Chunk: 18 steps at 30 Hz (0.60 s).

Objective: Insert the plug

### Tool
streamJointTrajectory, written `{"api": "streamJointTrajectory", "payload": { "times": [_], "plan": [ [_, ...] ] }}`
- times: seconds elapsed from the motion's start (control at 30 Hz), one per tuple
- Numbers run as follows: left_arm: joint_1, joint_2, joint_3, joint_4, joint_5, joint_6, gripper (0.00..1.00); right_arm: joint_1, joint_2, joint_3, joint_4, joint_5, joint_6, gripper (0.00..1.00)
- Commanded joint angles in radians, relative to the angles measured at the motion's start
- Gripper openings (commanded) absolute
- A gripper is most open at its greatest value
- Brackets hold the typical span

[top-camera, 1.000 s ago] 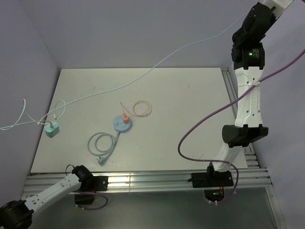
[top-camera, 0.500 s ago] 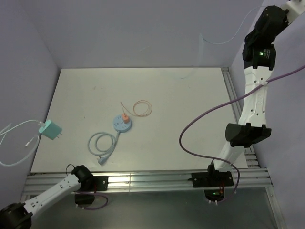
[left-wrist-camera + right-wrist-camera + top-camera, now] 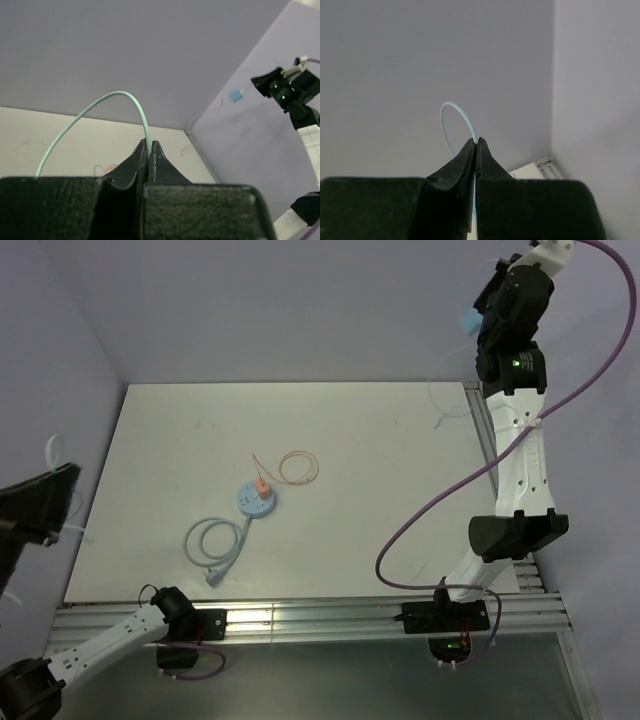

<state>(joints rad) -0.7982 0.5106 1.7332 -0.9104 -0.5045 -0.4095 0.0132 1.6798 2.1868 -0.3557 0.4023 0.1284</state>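
My left tool (image 3: 148,150) is clamped on a pale green cable (image 3: 120,92); my right tool (image 3: 476,148) on a pale blue cable (image 3: 450,103), the blue plug adapter (image 3: 467,320) just beside it, well apart from the round socket (image 3: 254,499).

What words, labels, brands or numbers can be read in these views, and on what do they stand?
No text can be read in any view.
The round blue socket, the small blue adapter and the thin pale cable show no print; any there is too small to see.
The green light on the right arm is a lamp, not a sign.
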Motion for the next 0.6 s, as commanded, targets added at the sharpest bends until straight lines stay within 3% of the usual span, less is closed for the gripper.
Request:
{"api": "streamJointTrajectory", "payload": {
  "times": [0.0, 0.17, 0.3, 0.57],
  "plan": [
    [-0.027, 0.17, -0.056, 0.204, 0.104, -0.029, 0.0, 0.073, -0.113, -0.027, 0.054, -0.086, 0.003, 0.0],
    [-0.03, 0.377, -0.089, 0.313, 0.165, -0.023, 0.0, 0.148, -0.221, -0.108, 0.008, -0.14, 0.033, 0.0],
    [-0.029, 0.506, -0.109, 0.424, 0.315, -0.04, 0.0, 0.221, -0.337, -0.203, 0.001, -0.155, 0.077, 0.0],
    [-0.013, 0.79, -0.15, 0.622, 0.495, -0.104, 0.0, 0.266, -0.511, -0.324, -0.066, -0.054, 0.083, 0.0]
  ]
}}
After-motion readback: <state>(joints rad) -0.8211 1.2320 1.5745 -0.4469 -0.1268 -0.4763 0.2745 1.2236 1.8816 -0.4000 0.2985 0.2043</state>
